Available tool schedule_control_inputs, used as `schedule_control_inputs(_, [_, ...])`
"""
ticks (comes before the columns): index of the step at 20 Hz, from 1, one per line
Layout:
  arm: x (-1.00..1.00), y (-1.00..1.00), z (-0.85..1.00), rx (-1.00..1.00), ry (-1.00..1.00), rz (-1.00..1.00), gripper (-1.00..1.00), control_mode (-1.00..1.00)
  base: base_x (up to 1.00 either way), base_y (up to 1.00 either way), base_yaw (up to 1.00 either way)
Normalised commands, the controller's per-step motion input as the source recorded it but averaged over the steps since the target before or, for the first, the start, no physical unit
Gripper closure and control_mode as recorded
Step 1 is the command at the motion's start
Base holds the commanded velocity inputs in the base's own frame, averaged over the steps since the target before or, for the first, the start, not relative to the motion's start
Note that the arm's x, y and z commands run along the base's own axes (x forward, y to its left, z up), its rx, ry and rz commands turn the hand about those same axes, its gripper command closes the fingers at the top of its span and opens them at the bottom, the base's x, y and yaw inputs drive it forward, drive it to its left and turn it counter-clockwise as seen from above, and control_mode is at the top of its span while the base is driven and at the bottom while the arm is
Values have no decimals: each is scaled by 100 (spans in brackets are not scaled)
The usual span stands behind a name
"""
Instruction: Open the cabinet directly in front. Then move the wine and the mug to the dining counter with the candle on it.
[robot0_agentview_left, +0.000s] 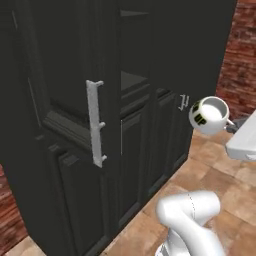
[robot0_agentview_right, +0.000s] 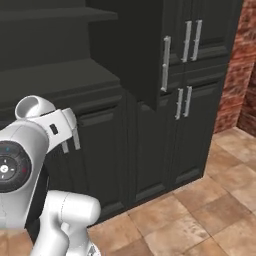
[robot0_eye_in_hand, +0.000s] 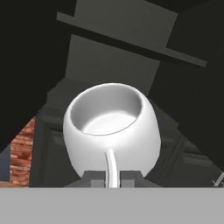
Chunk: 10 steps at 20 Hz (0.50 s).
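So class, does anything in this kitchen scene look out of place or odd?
Yes: the mug hangs in mid-air before the open cabinet, tipped sideways in the left base view. It is no spill; the gripper jaws pinch its handle, as the hand view shows.

I count one mug (robot0_eye_in_hand: 110, 127), one cabinet (robot0_agentview_left: 60, 125) (upper doors open), five silver bar handles (robot0_agentview_right: 165, 64) on my right.

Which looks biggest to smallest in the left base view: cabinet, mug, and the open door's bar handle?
1. Cabinet, largest by far.
2. Bar handle, long and thin.
3. Mug, smallest.
The handle is nearer the camera, so the gap between it and the mug is unsure.
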Motion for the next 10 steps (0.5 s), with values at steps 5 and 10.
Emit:
schedule_control_inputs(5, [0,0,0,0,0,0,100,100,-84,42,-14])
schedule_control_inputs(10, [0,0,0,0,0,0,100,100,-44,-9,-28])
